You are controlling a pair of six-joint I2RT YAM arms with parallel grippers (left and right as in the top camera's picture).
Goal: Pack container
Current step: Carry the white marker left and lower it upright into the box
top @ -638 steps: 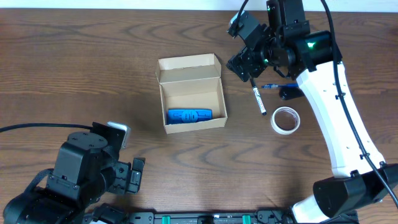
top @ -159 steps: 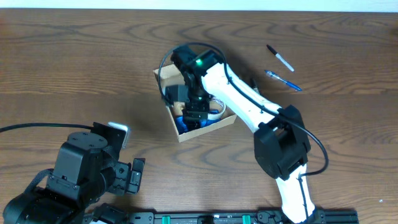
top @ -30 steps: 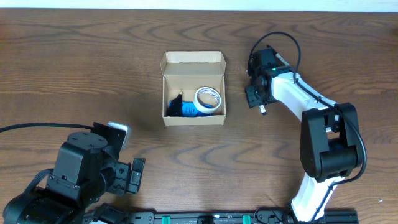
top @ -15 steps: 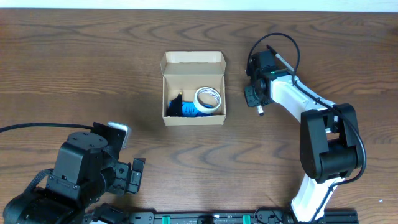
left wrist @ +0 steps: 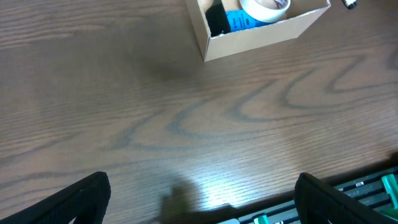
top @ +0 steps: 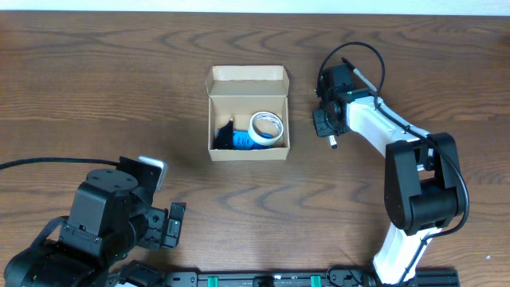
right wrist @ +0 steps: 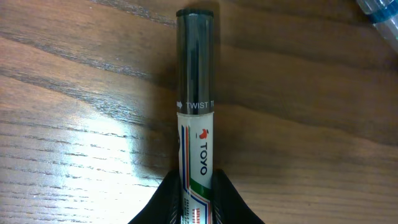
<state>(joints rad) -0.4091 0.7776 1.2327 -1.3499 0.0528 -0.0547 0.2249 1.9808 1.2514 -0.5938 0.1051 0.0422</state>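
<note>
The container (top: 249, 153) stands open on the wooden table (top: 96, 80), a little left of the middle in the overhead view, with its flap lid folded back on the far side. Inside it lie a white tape roll (top: 265, 127) at the right and a blue item (top: 239, 140) at the left, with something black beside it that I cannot tell.

The right gripper (top: 328, 130) is to the right of the container, near it but apart, not touching. In the right wrist view its fingers (right wrist: 163, 202) are closed on a marker (right wrist: 195, 93) with a dark cap and the word TOYO on the white body. The marker lies low against the table, and its cap points away from the fingers. A blue object (right wrist: 380, 14) is cut by the top right corner.

The left gripper (left wrist: 199, 208) is near the front edge of the table, well apart from the container (left wrist: 267, 34). Its fingers are spread wide with nothing between them.
</note>
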